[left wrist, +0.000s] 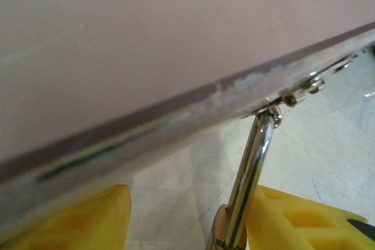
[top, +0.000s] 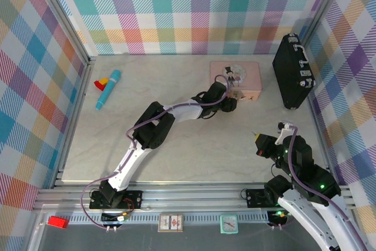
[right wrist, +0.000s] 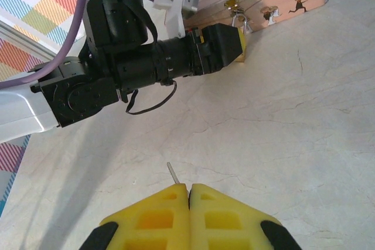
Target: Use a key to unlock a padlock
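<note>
The pink tin point(top: 236, 73) lies at the back of the table, and the small brass padlock point(right wrist: 239, 20) hangs from the clasp on its front edge. In the left wrist view the silvery shackle point(left wrist: 252, 168) runs up from the padlock's brass body point(left wrist: 221, 233) to the tin's rim point(left wrist: 146, 57). My left gripper point(left wrist: 187, 203) is open around the padlock. Its right finger point(left wrist: 293, 218) touches the shackle, and its left finger point(left wrist: 88, 218) stands well apart. My right gripper point(right wrist: 189, 187) hovers over bare table, shut on the key point(right wrist: 172, 173), whose thin tip pokes out.
A black case point(top: 292, 72) with silver latches stands at the back right beside the tin. A teal marker point(top: 108, 89) and a small red-and-yellow piece point(top: 101, 80) lie at the back left. Checked walls close in the table on three sides.
</note>
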Action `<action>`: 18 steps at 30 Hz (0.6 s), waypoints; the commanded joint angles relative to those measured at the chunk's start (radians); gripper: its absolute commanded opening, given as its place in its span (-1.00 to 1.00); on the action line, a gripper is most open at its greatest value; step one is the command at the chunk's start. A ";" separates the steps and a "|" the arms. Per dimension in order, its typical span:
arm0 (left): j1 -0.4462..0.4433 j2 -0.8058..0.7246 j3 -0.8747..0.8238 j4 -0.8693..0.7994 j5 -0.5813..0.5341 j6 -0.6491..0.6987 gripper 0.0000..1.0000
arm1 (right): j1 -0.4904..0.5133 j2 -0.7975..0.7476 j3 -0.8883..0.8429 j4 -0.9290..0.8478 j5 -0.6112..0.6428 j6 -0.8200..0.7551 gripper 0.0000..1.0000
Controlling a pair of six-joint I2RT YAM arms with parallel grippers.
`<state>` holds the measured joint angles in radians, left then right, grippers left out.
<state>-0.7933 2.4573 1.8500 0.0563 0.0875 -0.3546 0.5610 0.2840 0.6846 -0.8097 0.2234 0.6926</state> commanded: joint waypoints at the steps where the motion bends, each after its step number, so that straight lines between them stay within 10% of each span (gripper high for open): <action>1: -0.009 0.044 0.032 -0.026 -0.014 -0.020 0.01 | -0.007 -0.017 -0.024 0.009 -0.016 0.020 -1.00; 18: -0.011 -0.070 -0.135 0.132 -0.060 -0.115 -0.74 | -0.007 0.006 -0.087 0.052 -0.054 0.081 -1.00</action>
<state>-0.8165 2.4405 1.7718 0.1921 0.0887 -0.4168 0.5610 0.2844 0.6220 -0.7994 0.1955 0.7338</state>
